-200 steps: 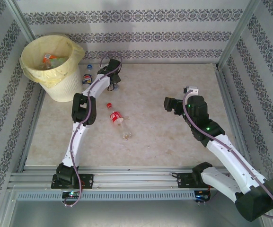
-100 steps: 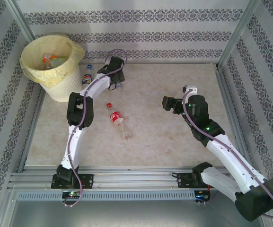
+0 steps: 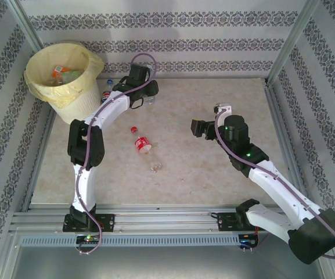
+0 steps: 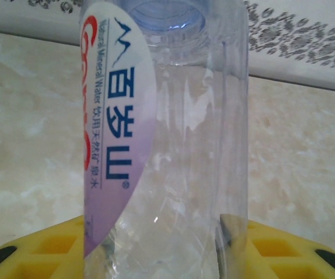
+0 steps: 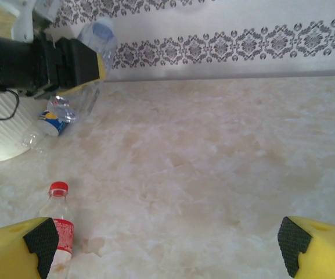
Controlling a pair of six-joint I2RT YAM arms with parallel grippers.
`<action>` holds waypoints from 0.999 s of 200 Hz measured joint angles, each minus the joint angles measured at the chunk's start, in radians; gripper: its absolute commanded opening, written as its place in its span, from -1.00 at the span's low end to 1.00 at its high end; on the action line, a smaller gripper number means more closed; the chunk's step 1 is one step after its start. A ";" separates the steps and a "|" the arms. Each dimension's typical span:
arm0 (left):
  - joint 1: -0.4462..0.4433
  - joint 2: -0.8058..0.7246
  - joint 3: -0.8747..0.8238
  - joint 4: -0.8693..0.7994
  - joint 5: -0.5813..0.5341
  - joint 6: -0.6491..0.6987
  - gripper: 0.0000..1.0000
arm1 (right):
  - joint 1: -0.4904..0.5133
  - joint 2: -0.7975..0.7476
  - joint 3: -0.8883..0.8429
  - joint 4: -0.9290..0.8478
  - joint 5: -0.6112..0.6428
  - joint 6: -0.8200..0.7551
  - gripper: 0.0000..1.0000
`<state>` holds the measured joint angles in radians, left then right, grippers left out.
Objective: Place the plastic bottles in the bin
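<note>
Two robot arms over a pale marbled table (image 3: 213, 186), the left one gripping a clear bottle close to a lined bin
Nearest the arm bases, a red-labelled bottle (image 3: 142, 143) with a red cap lies on its side at mid-table, touched by nothing. To its right, the right gripper (image 3: 199, 127) hangs above bare table with its yellow fingers spread wide apart and nothing between them. Further back, the left gripper (image 4: 167, 247) is clamped on a clear water bottle (image 4: 167, 145) with a white and purple label and a blue cap, lifted off the table near the back wall. A blue-labelled bottle (image 3: 106, 96) lies just beside the bin (image 3: 80, 107), a white ribbed bucket with a yellow bag over its rim, in the far left corner, with more bottles (image 3: 62, 74) inside
</note>
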<state>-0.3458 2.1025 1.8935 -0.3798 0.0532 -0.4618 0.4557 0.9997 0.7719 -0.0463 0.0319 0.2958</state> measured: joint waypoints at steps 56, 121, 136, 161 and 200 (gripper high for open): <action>0.001 -0.129 -0.020 -0.001 0.084 0.064 -0.06 | 0.038 0.030 0.019 0.024 0.001 -0.015 0.96; 0.014 -0.298 0.056 -0.115 0.093 0.179 -0.06 | 0.040 0.027 0.020 0.088 0.008 -0.017 0.96; 0.032 -0.322 0.093 -0.149 0.078 0.202 -0.06 | 0.040 0.028 0.020 0.105 0.009 -0.024 0.96; 0.085 -0.356 0.144 -0.200 0.042 0.225 -0.07 | 0.040 0.032 0.020 0.126 0.012 -0.036 0.96; 0.208 -0.368 0.214 -0.248 0.025 0.240 -0.07 | 0.040 0.066 0.020 0.149 0.012 -0.042 0.96</action>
<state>-0.1375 1.7348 2.1071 -0.6281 0.0784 -0.2222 0.4957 1.0653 0.7921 0.1024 0.0437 0.2535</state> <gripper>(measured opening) 0.466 0.981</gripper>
